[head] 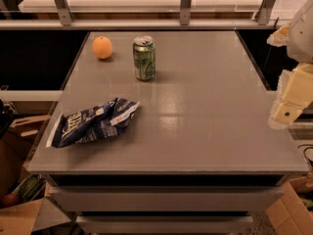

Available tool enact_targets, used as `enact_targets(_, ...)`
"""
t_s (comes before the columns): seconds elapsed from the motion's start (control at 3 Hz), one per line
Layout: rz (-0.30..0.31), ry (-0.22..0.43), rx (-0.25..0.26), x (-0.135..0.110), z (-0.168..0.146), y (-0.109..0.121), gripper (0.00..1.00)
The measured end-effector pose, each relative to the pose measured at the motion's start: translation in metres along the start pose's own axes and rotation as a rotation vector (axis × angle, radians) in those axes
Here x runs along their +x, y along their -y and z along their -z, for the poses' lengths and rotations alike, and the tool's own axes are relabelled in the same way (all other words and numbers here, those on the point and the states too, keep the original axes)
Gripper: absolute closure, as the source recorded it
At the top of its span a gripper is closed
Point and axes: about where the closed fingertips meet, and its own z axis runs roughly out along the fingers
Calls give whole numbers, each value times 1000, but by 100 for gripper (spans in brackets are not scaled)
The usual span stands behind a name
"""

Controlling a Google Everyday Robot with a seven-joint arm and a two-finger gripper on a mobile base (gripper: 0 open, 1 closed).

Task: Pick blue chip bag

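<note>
Gripper (292, 99) hangs at right, well apart from bag (93, 123).
Its state I cannot tell; a sideways push could slide the bag off the table (205, 106) edge.

My gripper (289, 102) sits at the right edge of view. Its housing is cream-coloured and blocky, with one small dark round mark (285, 114) near its lower end. Above it, my arm shell (304, 33) is white and rounded.
</note>
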Motion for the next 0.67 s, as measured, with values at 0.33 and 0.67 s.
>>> enact_targets(0.33, -1, 3, 11, -3, 3, 1, 0)
enact_targets(0.67, 80, -7, 20, -35, 5, 4, 0)
